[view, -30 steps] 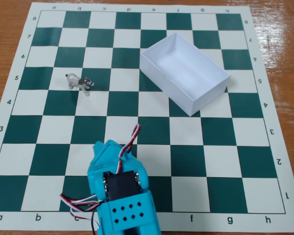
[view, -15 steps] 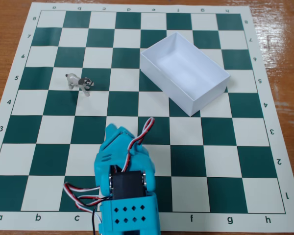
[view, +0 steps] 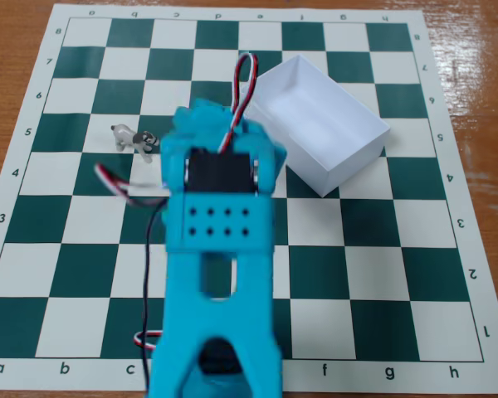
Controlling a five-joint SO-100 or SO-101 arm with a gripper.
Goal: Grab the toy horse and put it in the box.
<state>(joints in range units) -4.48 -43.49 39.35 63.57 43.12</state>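
Grey-white w/ dark patches, the toy horse (view: pixel 136 139) stands at the left of the fixed view, on the green-and-cream chessboard mat (view: pixel 382 274), row 5 near the b/c squares, upright, head toward the right. Nothing touching it that I can see; it hasn't shifted vs half a sec ago.

Moving right: the turquoise arm (view: pixel 220 249) now fills the centre of the view. Big change here: 1 s ago it sat low at the bottom edge around rows 1–2, half a sec ago a bit further up, and now it's swung well forward and up, w/ its front end over rows 5–6, just right of the horse. Red/white/black servo wires loop over the top. The gripper (view: pixel 201 118) is at the far end, mostly hidden behind the arm's own body and blurred, so can't tell if the jaws are apart or together. Doesn't look like it's holding anything, since the horse is on the mat.

Further right: the box (view: pixel 349 170), white, lidless, empty, sits skewed across rows 5–7, cols e–g. Same spot as before.

Judgement: this is the reach phase, approach nearly there, grab not yet done. Next needs a small correction left and a descent onto the horse.
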